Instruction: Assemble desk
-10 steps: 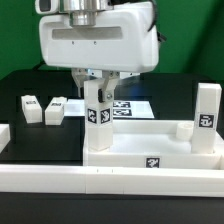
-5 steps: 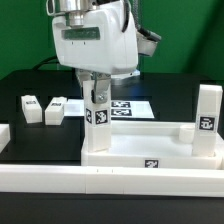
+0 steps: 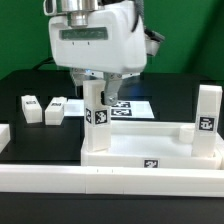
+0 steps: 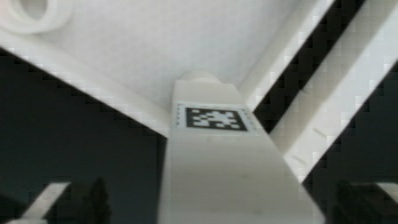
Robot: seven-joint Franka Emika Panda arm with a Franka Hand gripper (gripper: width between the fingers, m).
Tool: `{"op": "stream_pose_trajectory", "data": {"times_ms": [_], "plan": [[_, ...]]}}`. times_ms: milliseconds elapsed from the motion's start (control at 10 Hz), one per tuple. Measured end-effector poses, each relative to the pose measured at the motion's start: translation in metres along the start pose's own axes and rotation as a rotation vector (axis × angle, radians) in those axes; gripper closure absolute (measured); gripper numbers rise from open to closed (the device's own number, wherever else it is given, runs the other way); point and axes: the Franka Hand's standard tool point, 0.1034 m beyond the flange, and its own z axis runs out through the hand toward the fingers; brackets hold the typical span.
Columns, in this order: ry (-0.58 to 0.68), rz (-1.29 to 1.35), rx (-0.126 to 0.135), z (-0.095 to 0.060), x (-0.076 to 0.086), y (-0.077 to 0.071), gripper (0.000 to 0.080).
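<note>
The white tabletop (image 3: 150, 150) lies upside down on the black table. One white leg (image 3: 97, 117) stands upright at its near left corner in the exterior view, and another leg (image 3: 208, 118) at its right corner. Two loose legs (image 3: 31, 107) (image 3: 56, 110) lie at the exterior view's left. My gripper (image 3: 97, 90) hangs over the left standing leg with a finger on each side of its top. In the wrist view the tagged leg (image 4: 222, 150) fills the middle. The fingers (image 4: 54, 203) stand apart from it with dark gaps, so my gripper (image 4: 217, 205) is open.
The marker board (image 3: 135, 108) lies flat behind the tabletop. Long white border rails run along the front (image 3: 110, 182) and the exterior view's left edge (image 3: 4, 135). A green wall stands behind.
Between 1.0 s and 0.5 s ago the hand turned about its vertical axis, over the same leg. Since then it has turned partly back and opened its fingers wider.
</note>
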Motion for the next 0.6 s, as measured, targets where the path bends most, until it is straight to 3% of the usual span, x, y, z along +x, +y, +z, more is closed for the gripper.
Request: {"op": "stream_pose_trajectory", "data": {"times_ms": [500, 600], "plan": [[0.004, -0.460, -0.009, 0.0003, 0.0018, -0.0030, 0.0150], [0.006, -0.586, -0.025, -0.0004, 0.0039, -0.0053, 0.0150]]}}
